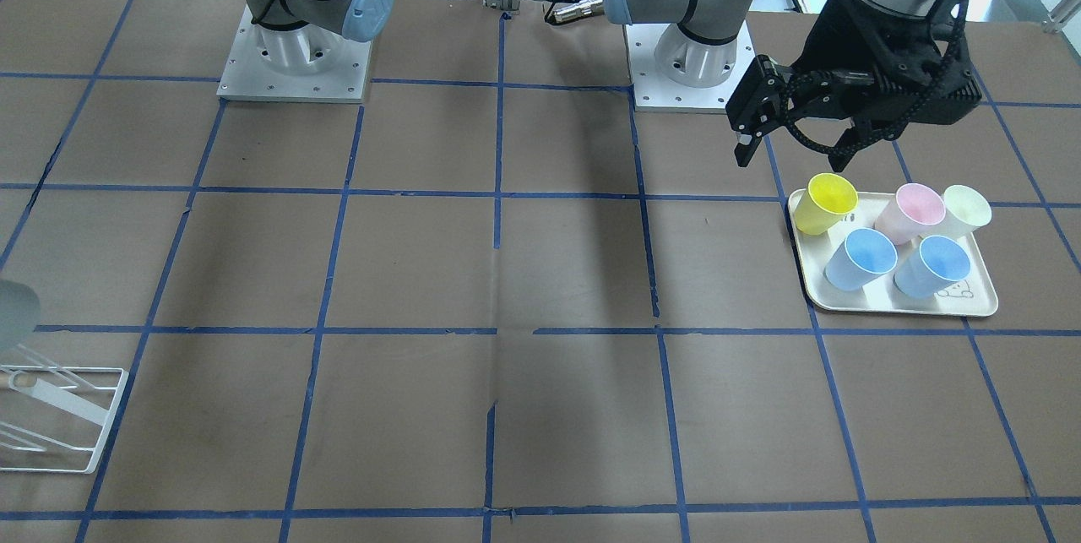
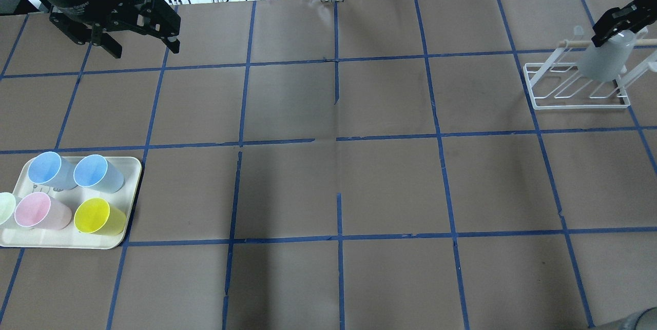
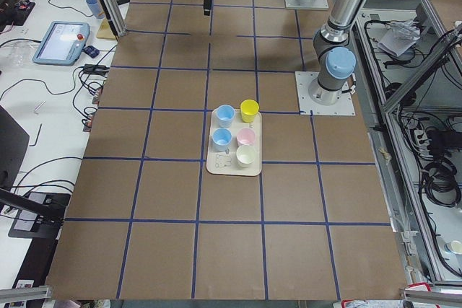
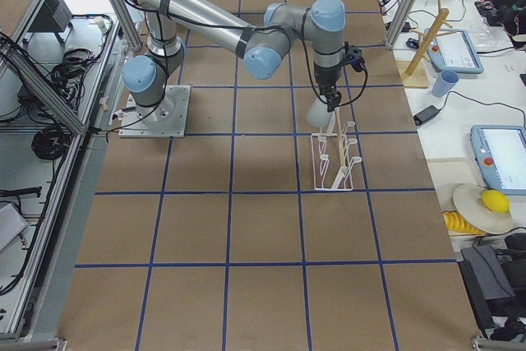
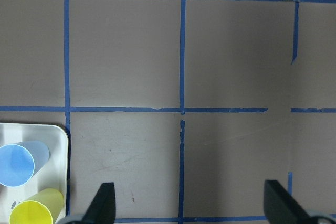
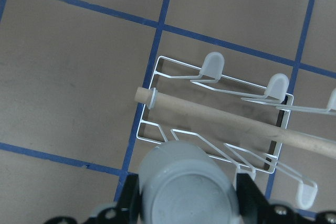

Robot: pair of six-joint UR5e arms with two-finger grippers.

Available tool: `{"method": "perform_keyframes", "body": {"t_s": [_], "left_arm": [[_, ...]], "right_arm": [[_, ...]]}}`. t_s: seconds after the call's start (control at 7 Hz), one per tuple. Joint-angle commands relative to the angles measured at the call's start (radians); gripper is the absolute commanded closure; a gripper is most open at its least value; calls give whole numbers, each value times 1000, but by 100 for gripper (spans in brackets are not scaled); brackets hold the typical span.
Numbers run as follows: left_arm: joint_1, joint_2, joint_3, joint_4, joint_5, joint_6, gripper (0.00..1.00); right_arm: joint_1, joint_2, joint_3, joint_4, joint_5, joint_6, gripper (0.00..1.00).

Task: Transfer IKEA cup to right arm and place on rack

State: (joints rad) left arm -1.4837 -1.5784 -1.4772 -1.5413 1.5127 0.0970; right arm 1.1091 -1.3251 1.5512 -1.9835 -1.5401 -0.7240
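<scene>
Right gripper (image 6: 187, 199): black, two-fingered, jaws clamped on the sides of the IKEA cup (image 6: 186, 182), one finger on each side near its base. The cup was a smooth pale-grey plastic tumbler, tapered and without a handle, held upside down with its ringed base toward the wrist camera and its wider mouth facing down. It hung over the rack (image 2: 580, 107), among the slanted rods at one end. Whether it touched a rod could not be told. The rack was a low frame of thin white wire with rounded white caps (image 6: 212, 64) on the rod tips and a plain light wooden rod (image 6: 220, 119) running along its length. Right arm (image 4: 209, 18): silver-grey tubing with pale-blue joint caps. Left gripper (image 2: 145, 49): black, jaws wide apart and holding nothing, raised over the table (image 2: 390, 186) well away from the rack. The table had a matt brown surface marked into squares with blue tape. Tray (image 2: 129, 186): cream, rectangular, with rounded corners and a shallow rim, set on the robot's left. It held five tapered plastic cups standing mouth up: a yellow cup (image 2: 97, 217), a pink cup (image 2: 38, 211), two light-blue cups (image 2: 49, 170) (image 2: 95, 172) and a pale cream cup (image 1: 967, 207). One corner of the tray bore a small printed line drawing (image 1: 954, 290), too small to make out.
</scene>
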Motion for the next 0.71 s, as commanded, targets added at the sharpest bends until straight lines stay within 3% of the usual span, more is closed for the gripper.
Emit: {"method": "perform_keyframes", "body": {"t_s": [0.0,0.57], "left_arm": [[2,0,0,3,1,4,0],[2,0,0,4,1,0,0]], "right_arm": [[0,17,7,-18,0,1,65],[0,44,9,-18,-6,5,57]]}}
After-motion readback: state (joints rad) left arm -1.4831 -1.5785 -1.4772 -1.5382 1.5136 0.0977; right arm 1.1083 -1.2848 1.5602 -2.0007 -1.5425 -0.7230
